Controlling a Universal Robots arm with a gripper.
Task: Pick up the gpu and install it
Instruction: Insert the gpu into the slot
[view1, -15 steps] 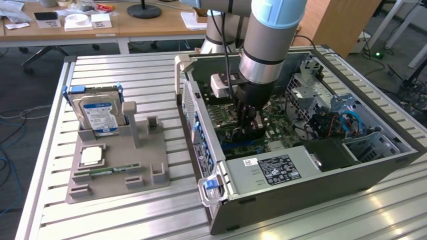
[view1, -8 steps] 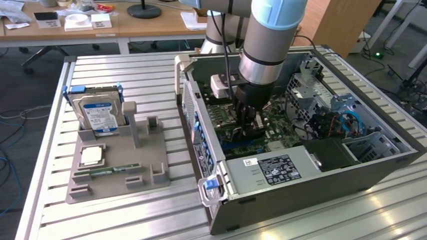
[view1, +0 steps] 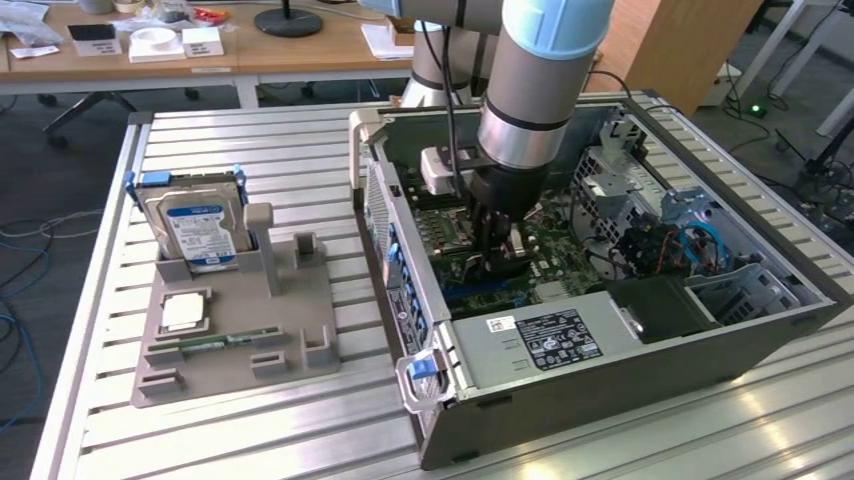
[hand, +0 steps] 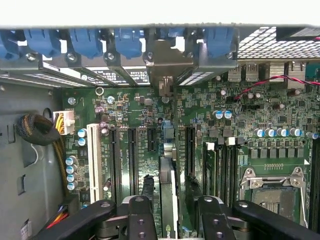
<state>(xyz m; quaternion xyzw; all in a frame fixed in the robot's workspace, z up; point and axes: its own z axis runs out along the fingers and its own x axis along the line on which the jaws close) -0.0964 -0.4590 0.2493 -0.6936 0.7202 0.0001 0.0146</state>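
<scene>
Now my pincer (hand: 169, 212) sits inside the computer case (view1: 641, 350), jaws parted either side of the gpu (hand: 168, 192), seemingly seated upright in its motherboard (hand: 240, 125) slot.

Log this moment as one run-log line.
phase: gpu install | gripper: open, astride gpu | gpu: edge-on, standing in motherboard slot | location: inside computer case

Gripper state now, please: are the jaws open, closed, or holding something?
Gripper: jaws open, standing either side of the gpu, which stands upright in the motherboard slot; not gripping it.
</scene>
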